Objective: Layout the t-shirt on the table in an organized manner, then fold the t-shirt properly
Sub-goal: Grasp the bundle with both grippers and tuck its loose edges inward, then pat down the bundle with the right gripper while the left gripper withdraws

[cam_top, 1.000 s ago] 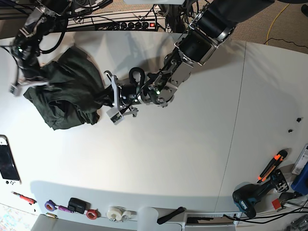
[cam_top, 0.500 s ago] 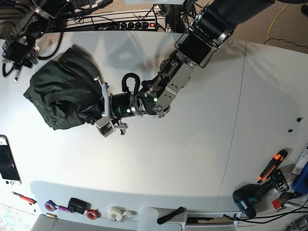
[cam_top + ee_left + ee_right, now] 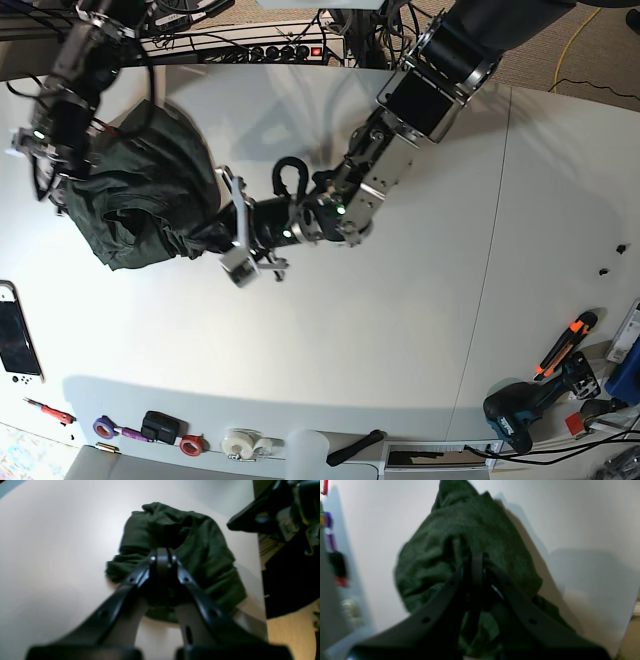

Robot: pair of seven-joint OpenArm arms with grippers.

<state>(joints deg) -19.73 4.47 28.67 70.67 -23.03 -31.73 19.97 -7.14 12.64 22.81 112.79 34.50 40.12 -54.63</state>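
T-shirt bunched (no clear long axis), both arms' fingers shut and empty above it

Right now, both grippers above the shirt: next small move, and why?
Probably open and lower the left gripper and right gripper: both are shut and empty above the t-shirt, which is bunched on the table, not spread.

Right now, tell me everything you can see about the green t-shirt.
The t-shirt is dark green, heathered soft fabric, plain and unmarked. It sits bunched in a wrinkled heap, not laid out, with deep folds, near the far corner of the white table on the base view's left. Both end effectors are shut above it, and neither holds it. Sleeves and collar cannot be told apart.
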